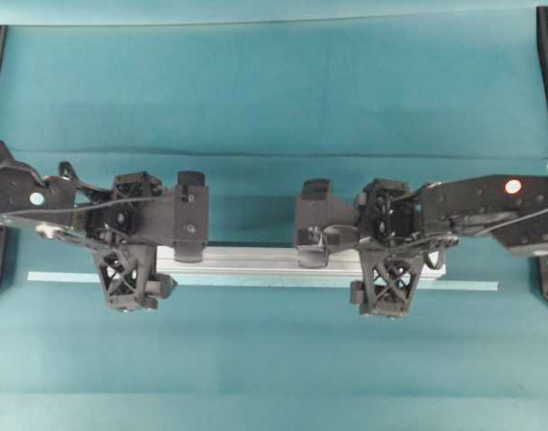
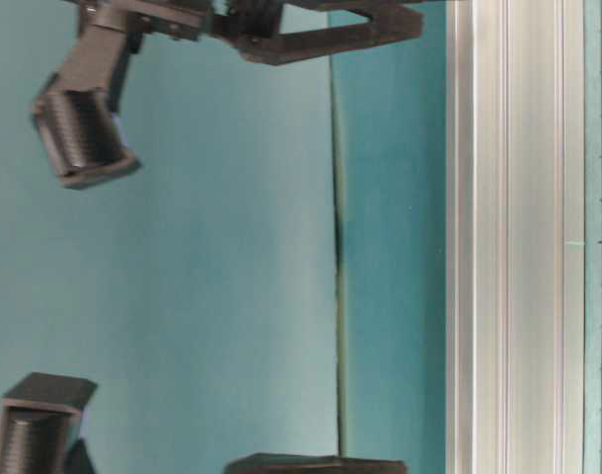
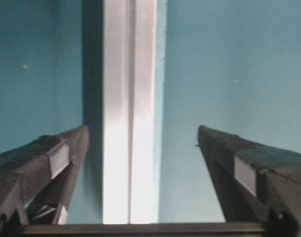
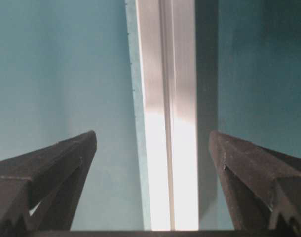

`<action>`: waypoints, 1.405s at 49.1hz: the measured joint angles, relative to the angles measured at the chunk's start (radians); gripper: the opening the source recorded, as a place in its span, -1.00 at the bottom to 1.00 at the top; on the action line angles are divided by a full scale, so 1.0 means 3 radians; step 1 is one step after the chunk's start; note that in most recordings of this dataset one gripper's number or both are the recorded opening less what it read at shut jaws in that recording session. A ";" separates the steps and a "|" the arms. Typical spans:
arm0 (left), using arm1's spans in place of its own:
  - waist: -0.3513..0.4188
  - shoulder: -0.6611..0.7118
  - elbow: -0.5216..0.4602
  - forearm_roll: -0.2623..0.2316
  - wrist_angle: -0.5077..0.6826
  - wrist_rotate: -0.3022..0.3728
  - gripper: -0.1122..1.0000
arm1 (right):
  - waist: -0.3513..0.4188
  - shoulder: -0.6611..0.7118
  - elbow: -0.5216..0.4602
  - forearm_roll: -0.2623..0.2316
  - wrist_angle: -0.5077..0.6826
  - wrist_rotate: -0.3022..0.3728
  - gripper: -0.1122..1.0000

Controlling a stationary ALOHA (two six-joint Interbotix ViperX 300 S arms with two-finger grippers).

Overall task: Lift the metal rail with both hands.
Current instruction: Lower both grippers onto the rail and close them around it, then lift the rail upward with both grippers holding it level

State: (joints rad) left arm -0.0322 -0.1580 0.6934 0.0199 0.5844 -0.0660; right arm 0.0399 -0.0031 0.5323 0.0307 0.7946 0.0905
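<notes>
While both black robot arms reach in from the sides, a teal cloth-covered table (image 1: 274,108) fills the overhead view, and no brand, label or readable writing shows anywhere. The metal rail (image 1: 256,260) lies flat on the cloth across the lower middle of that view, running left to right. It is a long, straight bar of bright silver aluminium with fine grooves along its length, and it catches a strong white glare near the wrist cameras. A thin pale tape strip (image 1: 472,285) lies on the cloth just beside the rail's near edge and runs out past the arms on both sides. The left gripper (image 1: 128,269) hangs over the rail toward its left end, with its fingers (image 3: 47,163) spread wide to either side of the bar and not touching it. The right gripper (image 1: 393,274) hangs over the rail toward its right end in the same way, with its fingers (image 4: 52,168) parted wide around the bar and clear of it. The table-level view shows the rail's grooved face (image 2: 513,237) resting on the cloth.
</notes>
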 measured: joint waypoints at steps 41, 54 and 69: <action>0.0123 0.0522 0.0199 0.0000 -0.0680 0.0026 0.98 | 0.0000 0.0327 0.0225 -0.0072 -0.0516 -0.0005 0.93; 0.0123 0.0547 0.0205 0.0000 -0.0690 0.0020 0.97 | 0.0000 0.0348 0.0256 -0.0072 -0.0634 -0.0005 0.91; 0.0107 0.0542 0.0205 0.0005 -0.0685 -0.0005 -0.08 | -0.0020 0.0358 0.0261 -0.0092 -0.0665 -0.0015 -0.07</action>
State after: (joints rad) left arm 0.0000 0.0046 0.7547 0.0215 0.3789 -0.0675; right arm 0.0337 0.1043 0.6105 0.0031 0.5952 0.0859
